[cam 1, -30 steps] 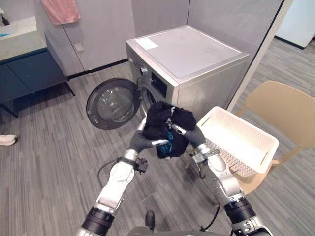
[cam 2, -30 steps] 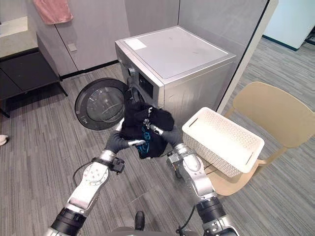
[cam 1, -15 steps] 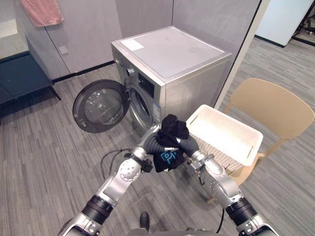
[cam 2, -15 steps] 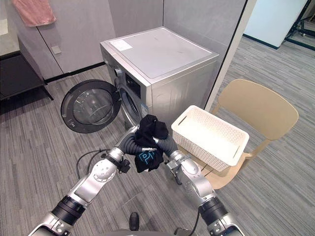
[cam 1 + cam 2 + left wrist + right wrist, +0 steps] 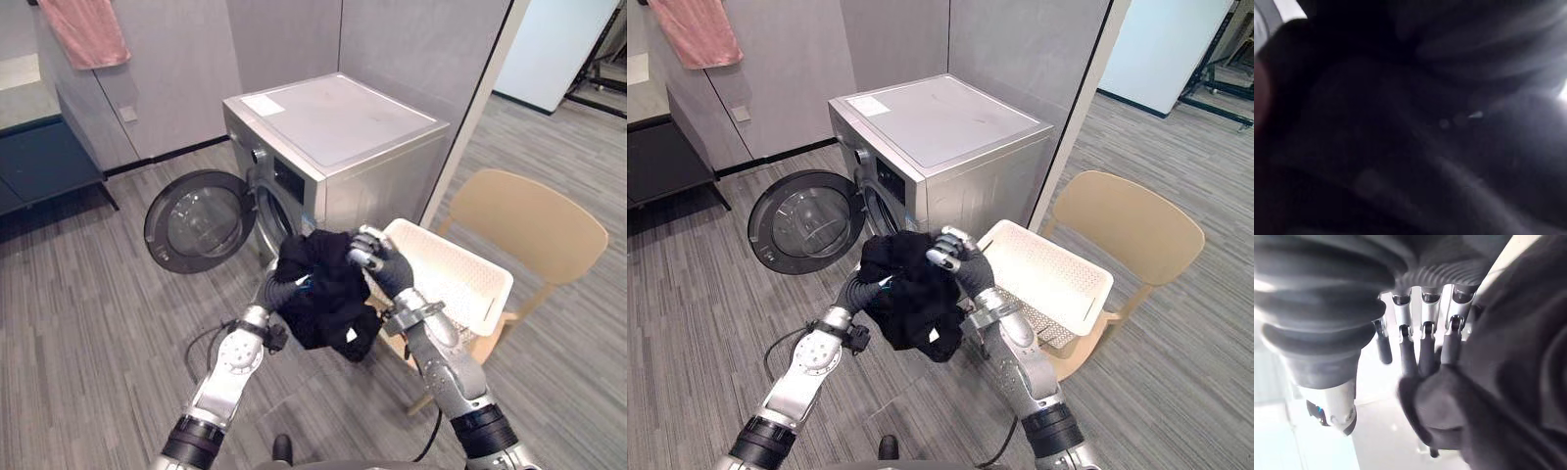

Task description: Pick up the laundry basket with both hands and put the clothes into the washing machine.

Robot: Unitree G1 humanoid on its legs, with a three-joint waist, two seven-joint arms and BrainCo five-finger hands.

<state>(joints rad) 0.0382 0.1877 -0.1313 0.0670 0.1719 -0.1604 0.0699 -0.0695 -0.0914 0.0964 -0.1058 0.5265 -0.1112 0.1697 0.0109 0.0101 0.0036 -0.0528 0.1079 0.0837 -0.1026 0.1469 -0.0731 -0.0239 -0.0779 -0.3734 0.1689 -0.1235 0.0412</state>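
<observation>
Black clothes (image 5: 328, 299) sag in a limp, light bundle between both hands, so I'd gather the trailing folds from beneath. The right hand (image 5: 384, 269) is open at the upper right edge of the bundle. The left hand (image 5: 277, 292) is buried in cloth, and I cannot tell its grip. Beyond, the white laundry basket (image 5: 460, 279) sits on a chair (image 5: 539, 220), and further off the washing machine (image 5: 333, 122) has its door (image 5: 196, 220) open.

Matt cloth garment (image 5: 323, 294) — brushed-metal washer (image 5: 338, 122)

- Eye views look down at the washing machine (image 5: 333, 137) from above its front, sharing it, its door (image 5: 201, 220) and the basket (image 5: 451, 274) beside it.
- Wrist views press close against black clothes (image 5: 1518, 382) before it.
</observation>
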